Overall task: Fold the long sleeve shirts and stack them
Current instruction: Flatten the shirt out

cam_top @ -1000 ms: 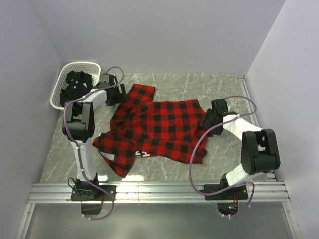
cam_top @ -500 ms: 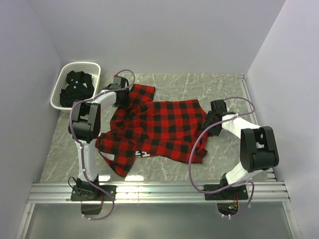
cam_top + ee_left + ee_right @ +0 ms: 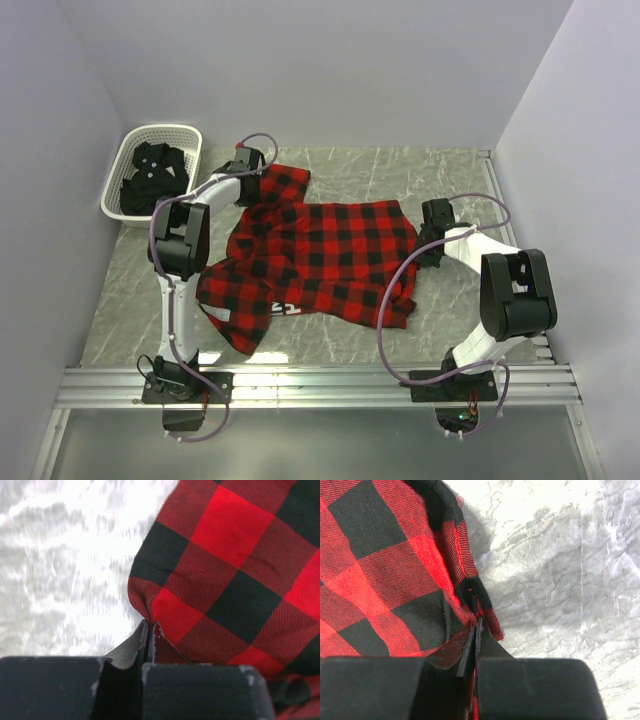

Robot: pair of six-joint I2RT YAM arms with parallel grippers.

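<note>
The red-and-black check flannel shirt (image 3: 315,255) lies spread and rumpled on the marble table. My left gripper (image 3: 252,176) sits at its far left corner. In the left wrist view the left gripper (image 3: 149,626) is shut on the flannel's edge (image 3: 225,565), which bunches at the tips. My right gripper (image 3: 426,240) is at the shirt's right edge. The right wrist view shows it (image 3: 477,624) shut on the flannel's hem (image 3: 395,565). The black shirt (image 3: 150,175) lies bundled in the basket.
A white lattice basket (image 3: 166,130) stands at the far left corner against the wall. Walls close in the table on the left, back and right. A metal rail (image 3: 320,385) runs along the near edge by the arm bases.
Both grippers have gone from open to shut on the flannel's edges. The left gripper moved right from beside the basket to the shirt's far left corner; the right shifted slightly.
</note>
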